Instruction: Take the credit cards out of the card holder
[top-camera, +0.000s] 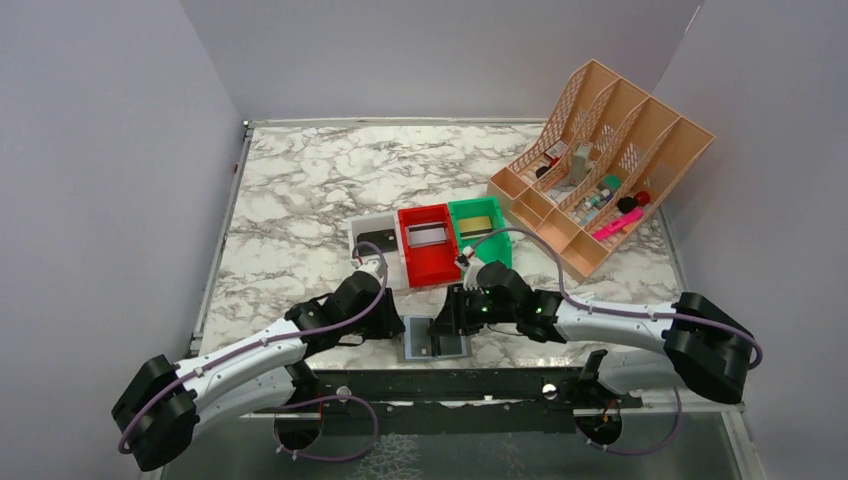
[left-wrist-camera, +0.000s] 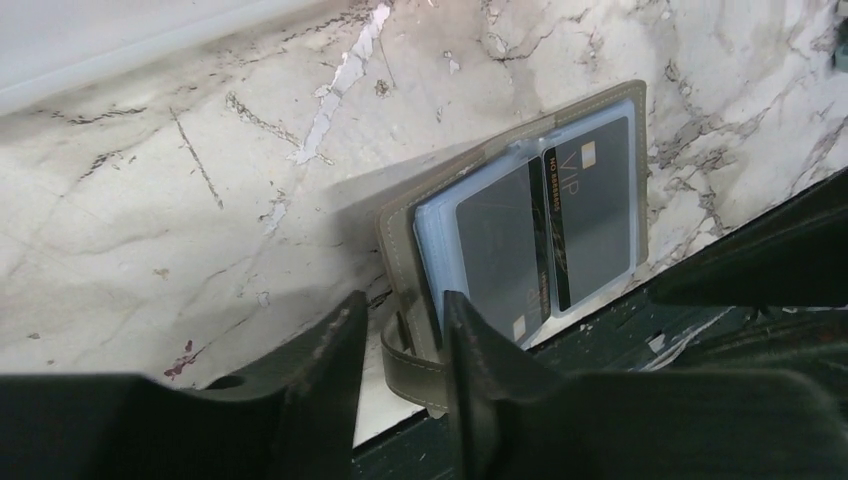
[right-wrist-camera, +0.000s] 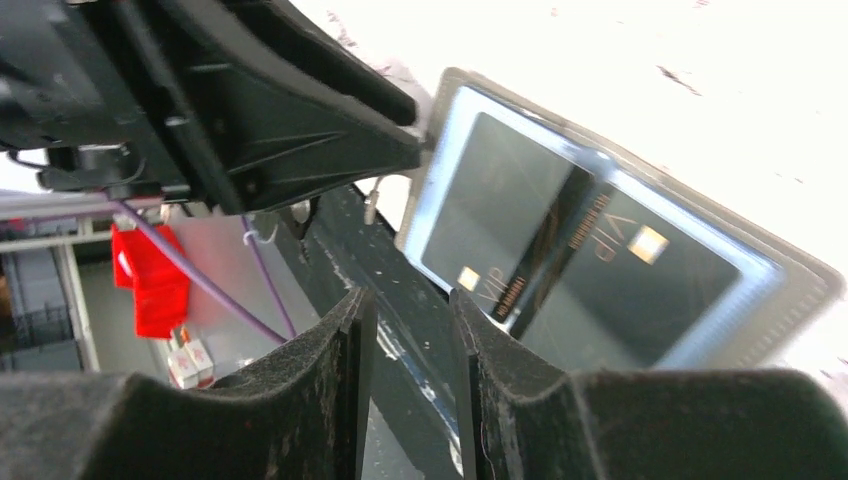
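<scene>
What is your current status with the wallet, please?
Left gripper open astride the strap; right gripper open, empty. Wallet open at table edge, black cards still inside. Nothing blocking.

Robot lab test cell. Plain walls (top-camera: 100, 150) box in a marble-look table (top-camera: 300, 190); robot arms (top-camera: 250, 355) bolted at the table's near edge.

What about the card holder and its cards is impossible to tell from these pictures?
Left wrist view: card holder's near corner, behind the left gripper.
Right wrist view: the cards' fine print, blurred.
Top view: cards too small, card holder partly under the right gripper.
All views: any cards beneath the two showing.
</scene>
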